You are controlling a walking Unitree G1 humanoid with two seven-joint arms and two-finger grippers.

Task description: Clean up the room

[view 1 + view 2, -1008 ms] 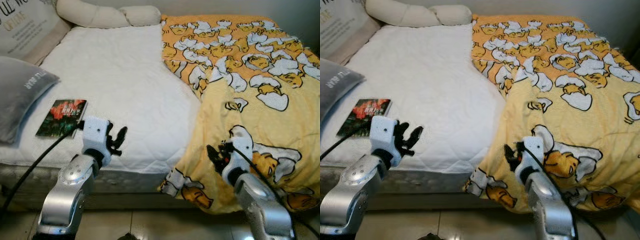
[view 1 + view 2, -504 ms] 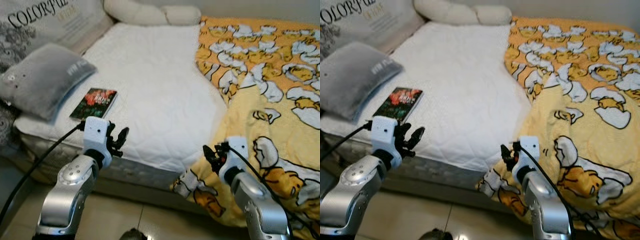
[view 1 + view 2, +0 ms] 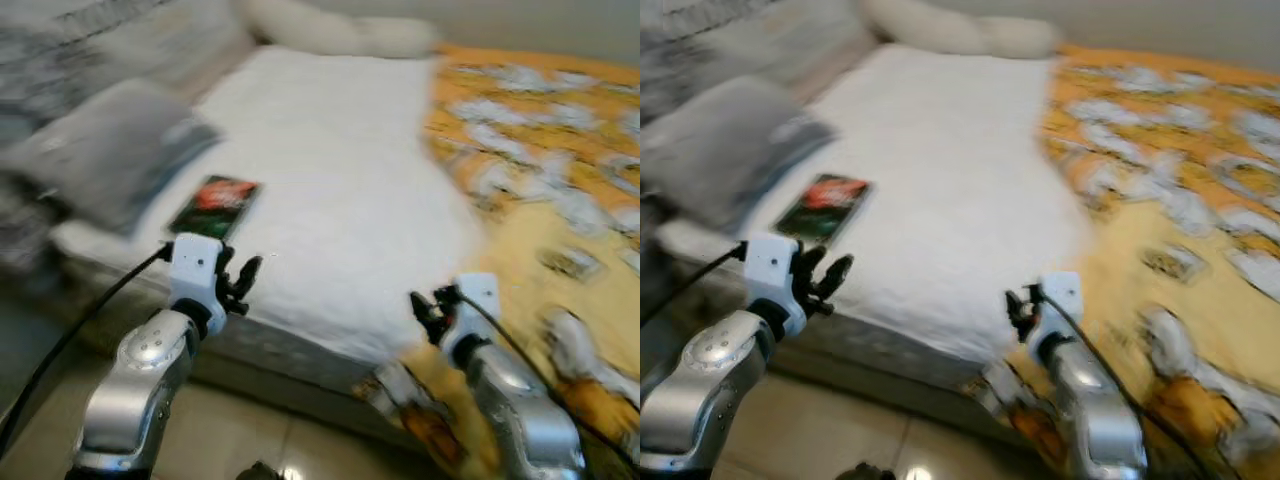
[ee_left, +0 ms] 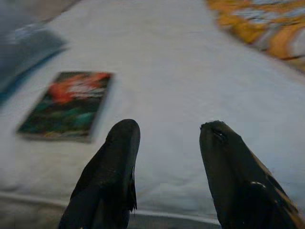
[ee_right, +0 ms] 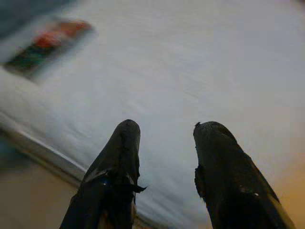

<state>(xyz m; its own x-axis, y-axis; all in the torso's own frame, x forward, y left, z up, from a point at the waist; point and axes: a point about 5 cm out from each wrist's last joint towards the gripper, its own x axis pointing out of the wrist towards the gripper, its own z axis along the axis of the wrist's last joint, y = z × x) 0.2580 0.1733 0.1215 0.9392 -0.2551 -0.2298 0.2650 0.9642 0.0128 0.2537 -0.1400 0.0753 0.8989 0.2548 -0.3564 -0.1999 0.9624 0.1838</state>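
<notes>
A book (image 3: 215,205) is seen lying flat on the white bed (image 3: 340,180), near its front edge, beside a grey pillow (image 3: 100,160). The left end effector (image 4: 167,129) and right end effector (image 5: 164,126) are held over the bed's edge, fingers apart, nothing gripped.
</notes>
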